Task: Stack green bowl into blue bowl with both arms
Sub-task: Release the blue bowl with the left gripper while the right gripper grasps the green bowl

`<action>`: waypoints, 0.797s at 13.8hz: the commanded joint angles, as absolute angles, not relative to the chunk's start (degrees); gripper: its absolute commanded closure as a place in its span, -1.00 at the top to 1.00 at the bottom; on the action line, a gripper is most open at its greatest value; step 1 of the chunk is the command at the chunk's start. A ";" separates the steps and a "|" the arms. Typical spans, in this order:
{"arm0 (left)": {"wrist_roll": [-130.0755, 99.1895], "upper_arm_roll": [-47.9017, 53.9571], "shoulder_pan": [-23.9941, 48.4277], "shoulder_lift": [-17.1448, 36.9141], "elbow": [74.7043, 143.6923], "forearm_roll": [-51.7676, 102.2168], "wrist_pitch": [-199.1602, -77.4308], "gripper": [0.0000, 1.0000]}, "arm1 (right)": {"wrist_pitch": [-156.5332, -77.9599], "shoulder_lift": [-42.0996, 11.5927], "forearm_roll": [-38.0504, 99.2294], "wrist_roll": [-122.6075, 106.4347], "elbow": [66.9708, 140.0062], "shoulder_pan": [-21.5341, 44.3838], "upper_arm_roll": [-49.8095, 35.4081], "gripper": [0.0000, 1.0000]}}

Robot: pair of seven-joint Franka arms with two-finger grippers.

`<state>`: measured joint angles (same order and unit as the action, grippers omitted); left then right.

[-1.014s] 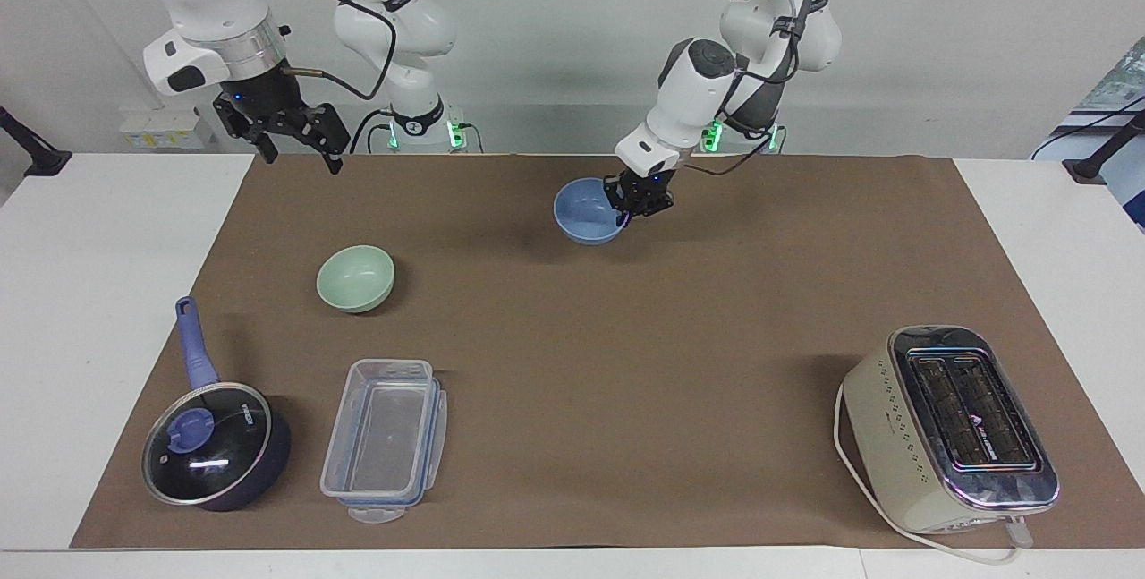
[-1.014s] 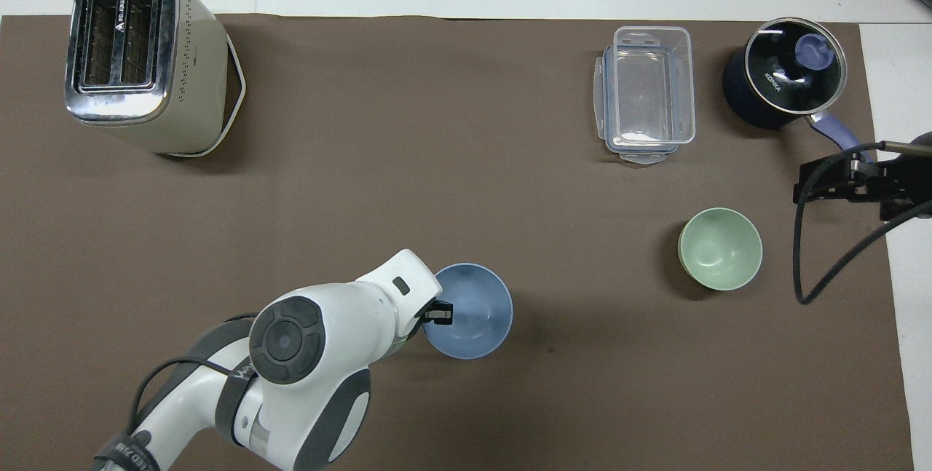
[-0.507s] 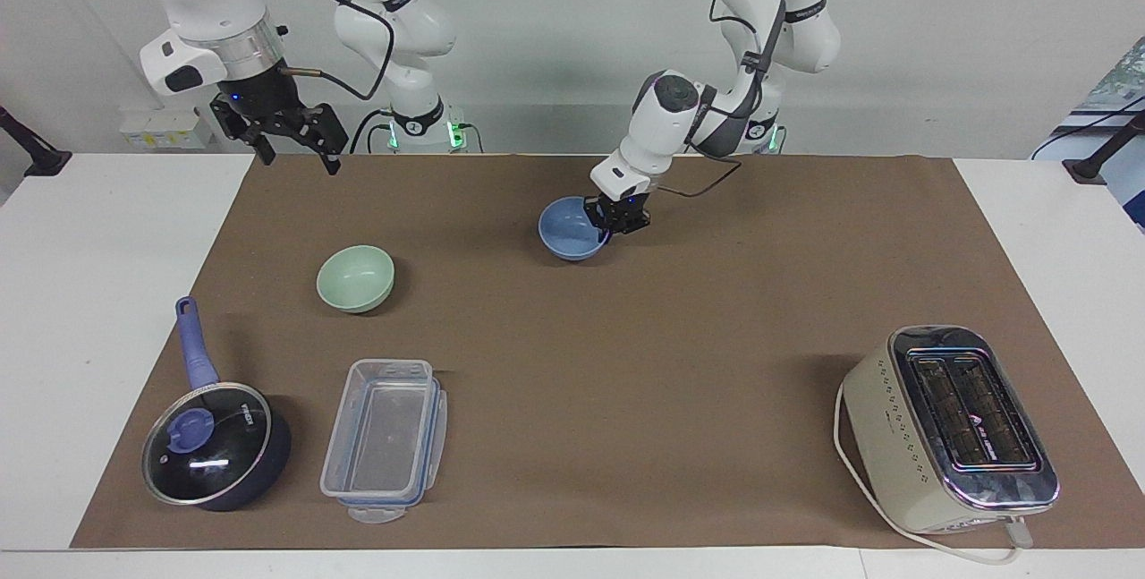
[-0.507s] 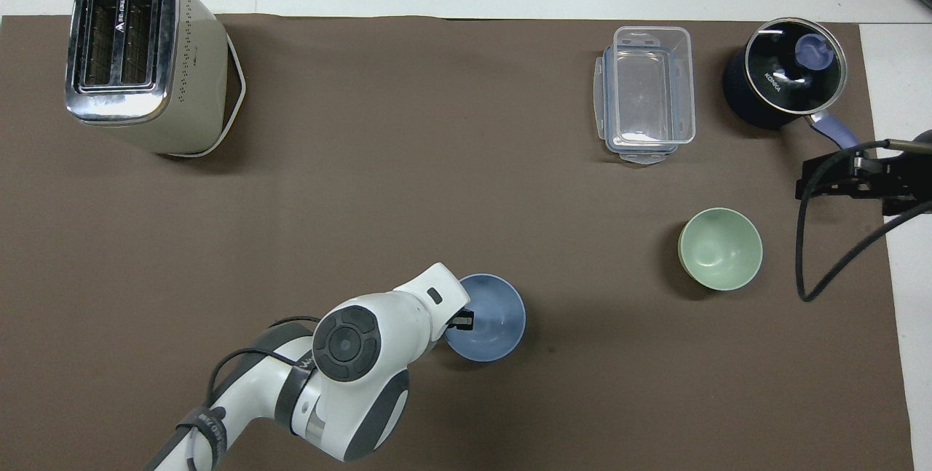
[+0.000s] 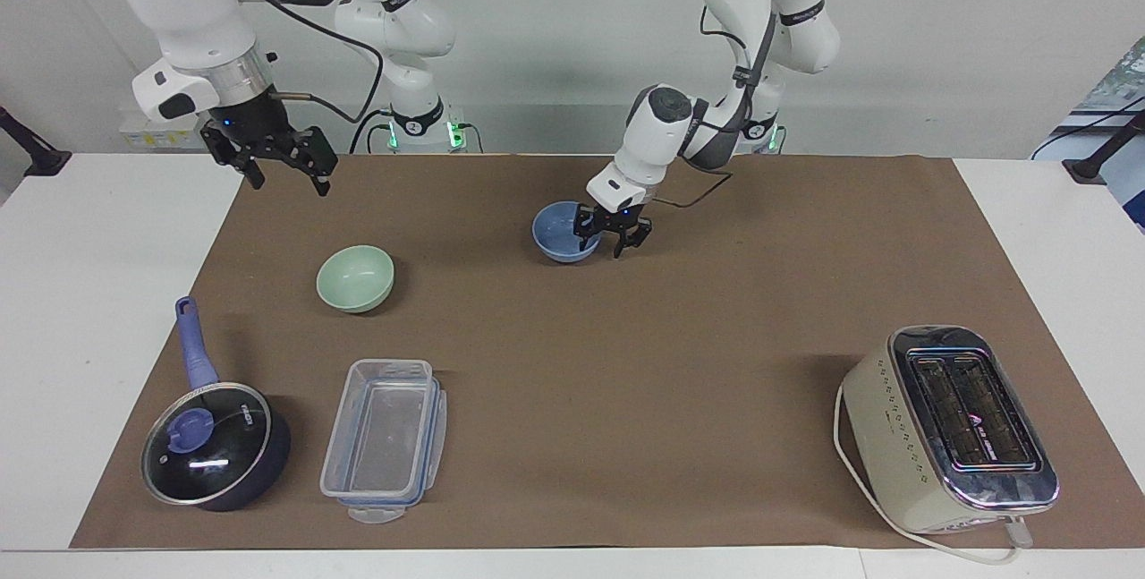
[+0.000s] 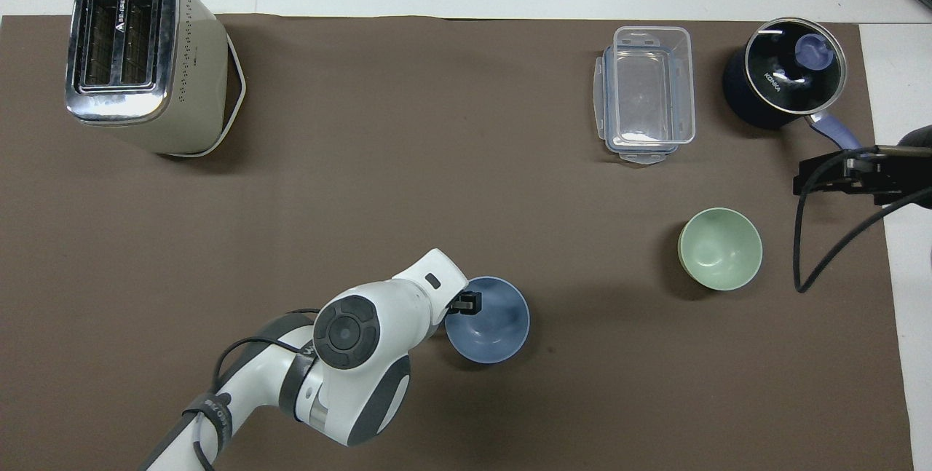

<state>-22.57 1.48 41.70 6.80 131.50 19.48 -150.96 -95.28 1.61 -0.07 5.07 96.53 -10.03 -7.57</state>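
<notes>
The blue bowl (image 5: 562,234) stands upright on the brown mat (image 5: 680,355) near the middle, close to the robots; it also shows in the overhead view (image 6: 491,322). My left gripper (image 5: 614,241) is low at the bowl's rim on the left arm's side, fingers spread open astride the rim (image 6: 466,303). The green bowl (image 5: 355,277) stands alone on the mat toward the right arm's end (image 6: 720,248). My right gripper (image 5: 286,176) is open, empty and raised over the mat's edge at the right arm's end (image 6: 837,180), apart from the green bowl.
A clear plastic container (image 5: 385,440) and a dark blue saucepan with glass lid (image 5: 215,445) stand farther from the robots than the green bowl. A toaster (image 5: 953,427) stands at the left arm's end. A black cable (image 6: 808,252) hangs by the right gripper.
My left gripper carried the blue bowl down and toward the right arm's end, set it on the mat and opened off it. My right gripper shifted slightly outward.
</notes>
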 commanded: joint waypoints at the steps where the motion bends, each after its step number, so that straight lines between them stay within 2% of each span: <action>1: -21.89 1.50 37.37 3.25 127.64 19.69 -140.22 1.00 | -100.26 2.99 0.62 0.10 104.56 -12.38 -7.47 1.00; 5: -21.53 1.49 29.64 2.64 122.36 18.90 -134.05 1.00 | -107.73 2.64 0.70 -7.20 112.65 -15.73 -7.47 1.00; 8: -19.87 1.58 23.14 2.64 118.58 11.71 -128.16 1.00 | -121.16 0.79 0.70 -7.38 122.14 -15.47 -7.56 1.00; 11: -13.22 1.49 16.63 2.11 114.72 10.72 -120.80 1.00 | -125.23 -1.30 0.70 -10.88 125.49 -16.95 -7.47 1.00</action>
